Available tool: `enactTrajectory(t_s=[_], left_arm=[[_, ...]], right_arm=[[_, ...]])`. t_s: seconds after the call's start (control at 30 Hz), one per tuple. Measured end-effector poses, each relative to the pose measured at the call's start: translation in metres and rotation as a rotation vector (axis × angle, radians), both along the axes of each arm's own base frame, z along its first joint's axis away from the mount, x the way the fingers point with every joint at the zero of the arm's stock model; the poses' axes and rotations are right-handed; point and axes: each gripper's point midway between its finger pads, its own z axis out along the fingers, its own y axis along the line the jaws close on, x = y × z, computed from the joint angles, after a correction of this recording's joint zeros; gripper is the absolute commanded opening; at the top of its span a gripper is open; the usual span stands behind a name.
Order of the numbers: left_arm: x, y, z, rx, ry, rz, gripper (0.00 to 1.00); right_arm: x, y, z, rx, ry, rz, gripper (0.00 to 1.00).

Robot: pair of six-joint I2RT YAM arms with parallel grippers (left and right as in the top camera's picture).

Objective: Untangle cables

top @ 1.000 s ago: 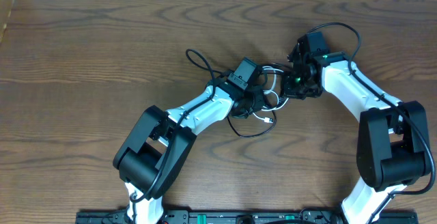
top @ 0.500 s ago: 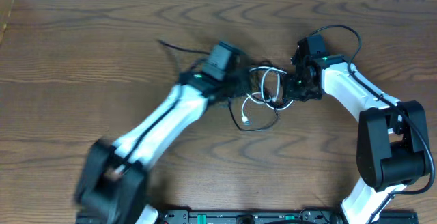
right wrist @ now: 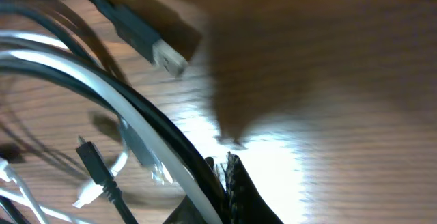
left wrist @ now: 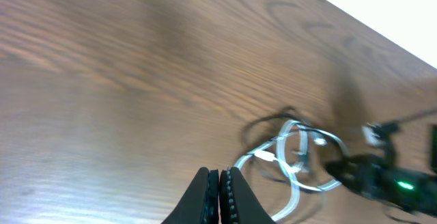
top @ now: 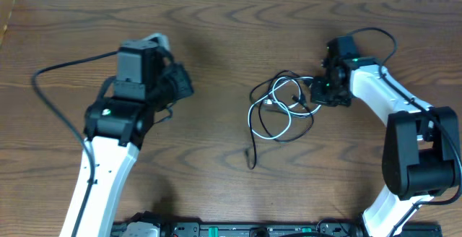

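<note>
The cables [top: 278, 110] lie tangled mid-table: a white cord [top: 252, 118] looped through black cords, with one black tail [top: 253, 154] trailing toward the front. My right gripper [top: 315, 92] is at the tangle's right edge. In the right wrist view it [right wrist: 224, 171] is shut, with a black cord [right wrist: 147, 111] and the white cord [right wrist: 89, 80] running into its jaws. My left gripper [top: 185, 85] is well left of the tangle. In the left wrist view it [left wrist: 220, 183] is shut and empty, and the white loops [left wrist: 287, 149] lie ahead of it.
A black USB plug [right wrist: 147, 38] and a small black plug [right wrist: 92, 159] lie close to my right fingers. The left arm's own thick wire [top: 65, 67] arcs out to the left. The wooden table's [top: 216, 20] back edge meets a white wall.
My left arm has swung far left, away from the tangle. The cables have spread out and shifted slightly right. A black tail now trails toward the front. My right gripper stays on the tangle.
</note>
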Motion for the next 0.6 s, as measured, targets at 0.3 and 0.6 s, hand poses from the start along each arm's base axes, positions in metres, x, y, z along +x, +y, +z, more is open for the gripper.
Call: enactTrajectory(t_s=[0.3,0.6], left_arm=[[0.000,0.002,-0.013,0.058,0.030,-0.060,0.08],[0.012,-0.034,0.016,-0.074,-0.104,-0.224,0.36]], right_arm=[[-0.003,0.036,0.029,0.268,-0.059,0.193,0.01],[-0.006,0.084,0.216,0.545,-0.575,0.462,0.01]])
